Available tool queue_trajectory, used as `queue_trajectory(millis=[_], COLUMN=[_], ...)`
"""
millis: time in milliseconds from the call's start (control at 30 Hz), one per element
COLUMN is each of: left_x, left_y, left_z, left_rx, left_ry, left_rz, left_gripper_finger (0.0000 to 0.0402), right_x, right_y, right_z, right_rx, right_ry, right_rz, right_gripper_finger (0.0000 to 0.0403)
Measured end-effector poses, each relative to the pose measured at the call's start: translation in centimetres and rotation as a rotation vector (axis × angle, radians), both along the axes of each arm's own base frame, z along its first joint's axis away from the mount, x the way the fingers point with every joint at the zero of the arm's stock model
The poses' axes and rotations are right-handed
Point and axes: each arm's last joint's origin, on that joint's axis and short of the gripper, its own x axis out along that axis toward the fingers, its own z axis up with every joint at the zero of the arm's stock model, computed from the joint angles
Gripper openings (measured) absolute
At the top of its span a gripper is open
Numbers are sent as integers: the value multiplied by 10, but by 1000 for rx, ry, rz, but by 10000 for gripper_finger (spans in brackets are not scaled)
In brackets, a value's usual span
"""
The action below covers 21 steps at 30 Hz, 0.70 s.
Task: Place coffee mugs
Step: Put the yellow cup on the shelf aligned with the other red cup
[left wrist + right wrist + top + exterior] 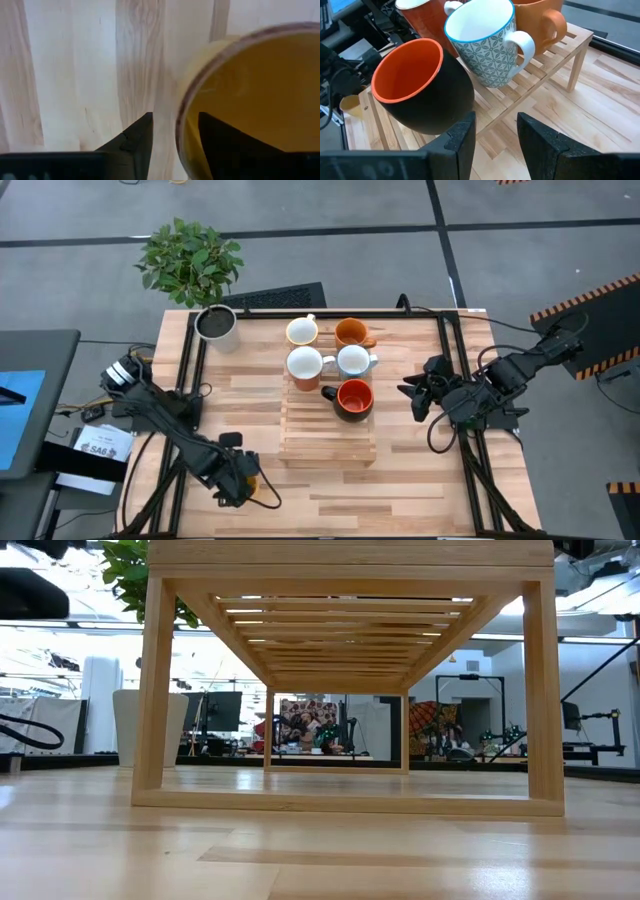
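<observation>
Five mugs stand on a slatted wooden rack [328, 440] in the middle of the table: a pale one [302, 330], an orange one [350, 332], a white one [305, 365], a white-and-blue patterned one [353, 361] and a black one with an orange inside [352, 398]. A yellow mug [250, 95] stands near the table's near-left corner. My left gripper [174, 116] is open over that mug's rim, one finger inside and one outside. My right gripper [495, 115] is open and hangs to the right of the rack, facing the black mug [420, 85].
A grey-white pot [217, 327] with a leafy plant stands at the far-left corner, and a dark keyboard [275, 298] lies at the far edge. Bare tabletop lies near of the rack and on both its sides. Black frame rails run along the table's left and right edges.
</observation>
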Motion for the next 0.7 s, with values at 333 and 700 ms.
queue_trajectory(millis=[333, 700], left_x=[9, -36], left_y=[26, 95], left_z=[12, 128], left_rx=[-31, -243], left_ry=[34, -119], left_rz=[-41, 144], left_gripper_finger=[11, 3], right_x=[1, 0], right_y=[-1, -1], right_z=[0, 0], right_rx=[0, 1], right_ry=[0, 0], right_rz=[-6, -5], right_gripper_finger=[171, 171])
